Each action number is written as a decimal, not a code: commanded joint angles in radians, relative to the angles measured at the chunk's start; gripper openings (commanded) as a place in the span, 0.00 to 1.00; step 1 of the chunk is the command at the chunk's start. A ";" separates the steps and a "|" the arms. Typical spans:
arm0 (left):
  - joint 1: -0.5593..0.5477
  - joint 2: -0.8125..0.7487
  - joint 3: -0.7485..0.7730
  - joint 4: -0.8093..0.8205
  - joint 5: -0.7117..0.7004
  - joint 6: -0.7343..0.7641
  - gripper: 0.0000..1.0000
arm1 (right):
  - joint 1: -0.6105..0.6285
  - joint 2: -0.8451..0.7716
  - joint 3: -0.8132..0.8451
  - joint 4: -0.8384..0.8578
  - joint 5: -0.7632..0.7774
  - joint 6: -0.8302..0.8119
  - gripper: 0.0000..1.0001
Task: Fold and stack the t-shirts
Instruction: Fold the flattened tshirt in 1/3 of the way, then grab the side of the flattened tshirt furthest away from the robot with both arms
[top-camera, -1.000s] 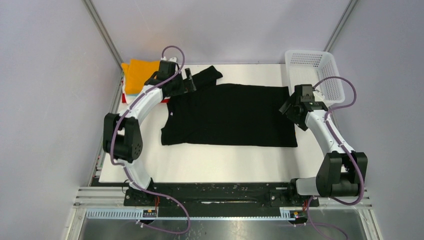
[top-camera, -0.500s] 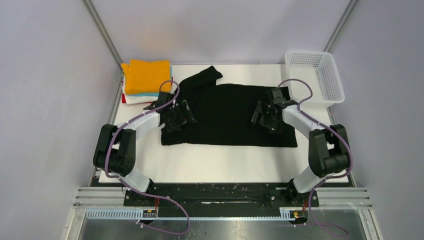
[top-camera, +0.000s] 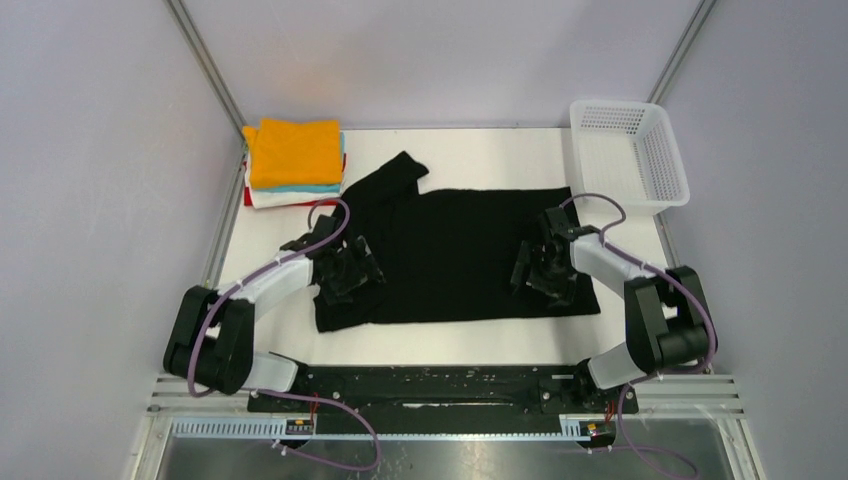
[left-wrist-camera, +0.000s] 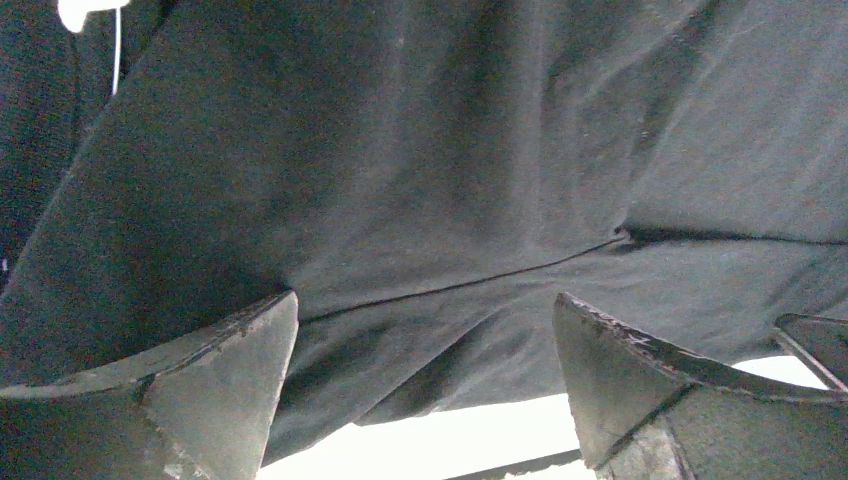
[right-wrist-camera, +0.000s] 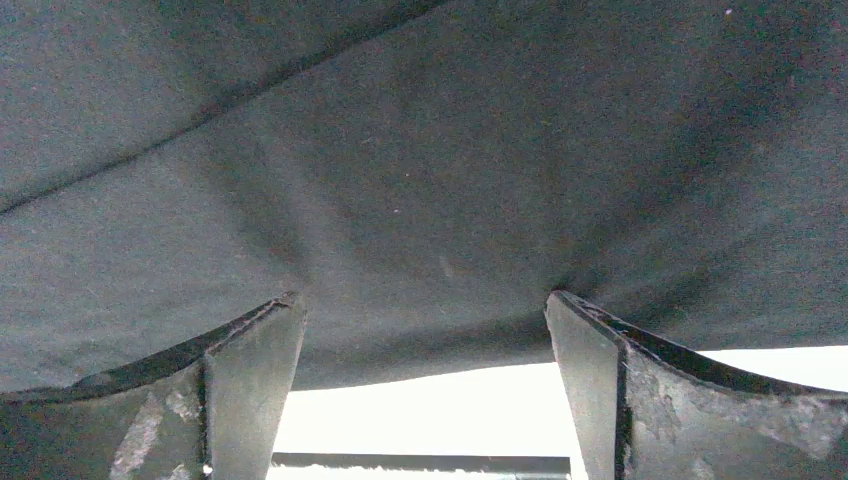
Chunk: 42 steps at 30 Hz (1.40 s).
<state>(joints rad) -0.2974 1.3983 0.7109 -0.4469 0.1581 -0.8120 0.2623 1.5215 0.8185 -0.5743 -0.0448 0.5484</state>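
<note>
I am keeping both sets of jaws spread wide and gripping nothing. The left jaws are resting on the left part of the black shirt (top-camera: 450, 250) and the right jaws on its right part, with cloth puckering at my fingers (left-wrist-camera: 200, 390) in both wrist views. The shirt is lying mostly flat across the middle of the desk (top-camera: 450, 345), one sleeve (top-camera: 400, 172) poking toward the far edge. The folded stack (top-camera: 295, 160) is sitting at the far left corner, orange on top (teal, white and a sliver of red under it). The basket (top-camera: 630, 150) is standing at the far right.

I am judging this cloth to be light, limp and quick to wrinkle. It is likely sliding easily on the smooth desk, and it is large enough to sag if lifted at one point. I am thinking the near edge is the place to pinch, both corners together.

I am reading no brand or writing anywhere; a small white tag (left-wrist-camera: 85, 10) is showing, apparently blank.
</note>
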 joint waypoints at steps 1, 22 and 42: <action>-0.031 -0.095 -0.056 -0.208 -0.122 -0.041 0.99 | 0.011 -0.098 -0.118 -0.129 -0.056 -0.004 1.00; -0.064 -0.037 0.454 -0.083 -0.277 0.147 0.99 | -0.030 -0.309 0.146 0.010 0.121 0.008 0.99; -0.014 1.141 1.691 0.054 -0.172 0.399 0.99 | -0.145 -0.087 0.305 0.022 0.162 -0.108 0.99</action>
<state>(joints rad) -0.3222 2.5214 2.3444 -0.5171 -0.0547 -0.3923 0.1238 1.4235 1.0737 -0.5220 0.0689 0.4789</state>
